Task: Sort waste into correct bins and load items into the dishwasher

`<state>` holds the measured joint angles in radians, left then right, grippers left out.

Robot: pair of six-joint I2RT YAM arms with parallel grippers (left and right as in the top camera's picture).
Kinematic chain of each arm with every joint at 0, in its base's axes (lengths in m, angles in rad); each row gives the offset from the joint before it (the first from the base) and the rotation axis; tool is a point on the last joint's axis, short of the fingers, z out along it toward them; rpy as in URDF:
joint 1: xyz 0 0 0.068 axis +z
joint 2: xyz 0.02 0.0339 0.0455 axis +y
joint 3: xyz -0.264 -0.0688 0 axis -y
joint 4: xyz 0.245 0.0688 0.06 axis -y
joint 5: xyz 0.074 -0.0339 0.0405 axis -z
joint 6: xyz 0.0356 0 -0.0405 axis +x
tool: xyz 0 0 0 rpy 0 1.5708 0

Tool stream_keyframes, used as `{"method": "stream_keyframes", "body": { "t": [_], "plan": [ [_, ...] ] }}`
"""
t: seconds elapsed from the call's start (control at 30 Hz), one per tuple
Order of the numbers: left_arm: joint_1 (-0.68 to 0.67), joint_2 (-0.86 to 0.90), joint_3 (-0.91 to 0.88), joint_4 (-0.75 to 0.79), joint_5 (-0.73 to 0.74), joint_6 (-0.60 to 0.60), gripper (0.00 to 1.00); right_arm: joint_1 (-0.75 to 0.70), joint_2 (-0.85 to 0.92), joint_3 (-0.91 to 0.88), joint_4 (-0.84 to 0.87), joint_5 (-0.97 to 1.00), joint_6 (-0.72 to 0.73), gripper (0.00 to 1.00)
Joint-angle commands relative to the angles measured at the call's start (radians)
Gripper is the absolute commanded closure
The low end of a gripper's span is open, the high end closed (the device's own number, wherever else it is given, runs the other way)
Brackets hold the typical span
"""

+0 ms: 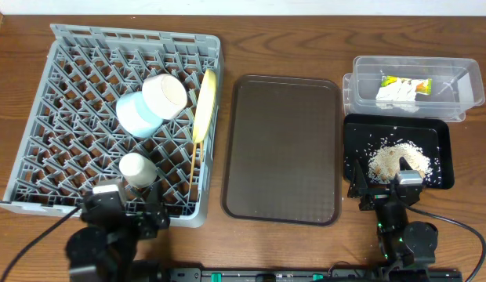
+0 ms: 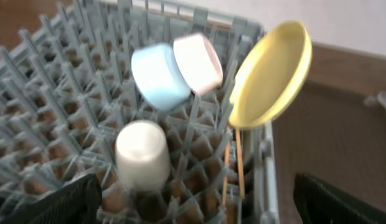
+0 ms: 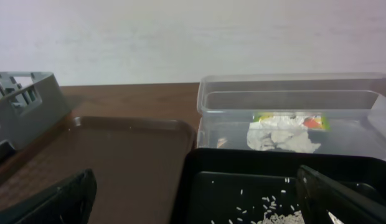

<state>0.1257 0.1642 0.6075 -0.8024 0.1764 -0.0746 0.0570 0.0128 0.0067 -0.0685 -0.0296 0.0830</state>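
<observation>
Chopsticks: thin wooden chopsticks (image 1: 197,160) lying lower centre-left in large grey lattice plastic dish rack (image 1: 39,102), pointing top-to-bottom, below round yellow-green plate (image 1: 205,94) standing on edge.
Left gripper (image 1: 124,205): gaping wide.
Right gripper (image 1: 384,192): gaping wide.

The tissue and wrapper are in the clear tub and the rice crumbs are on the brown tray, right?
No. The rice crumbs lie in the black tray, not the brown tray; the overhead view shows it. The tissue and wrapper are in the clear tub.

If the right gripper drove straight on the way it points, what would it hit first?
Probably the black tray and its rice crumbs; the clear tub stands just behind. Depth is hard to judge.
</observation>
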Motion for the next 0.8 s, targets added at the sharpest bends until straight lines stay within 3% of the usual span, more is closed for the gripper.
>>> {"method": "stream_keyframes", "body": {
  "t": [0.0, 0.43, 0.77],
  "plan": [
    [-0.031, -0.108, -0.182, 0.149, -0.002, -0.065, 0.02, 0.009, 0.0, -0.001, -0.005, 0.003, -0.01, 0.01],
    [-0.14, -0.162, -0.593, 0.798, -0.02, -0.088, 0.02, 0.009, 0.0, -0.001, -0.004, 0.003, -0.01, 0.01],
    [-0.144, -0.16, -0.603, 0.744, -0.021, -0.061, 0.02, 0.009, 0.0, -0.001, -0.005, 0.003, -0.01, 0.01]
  ]
}}
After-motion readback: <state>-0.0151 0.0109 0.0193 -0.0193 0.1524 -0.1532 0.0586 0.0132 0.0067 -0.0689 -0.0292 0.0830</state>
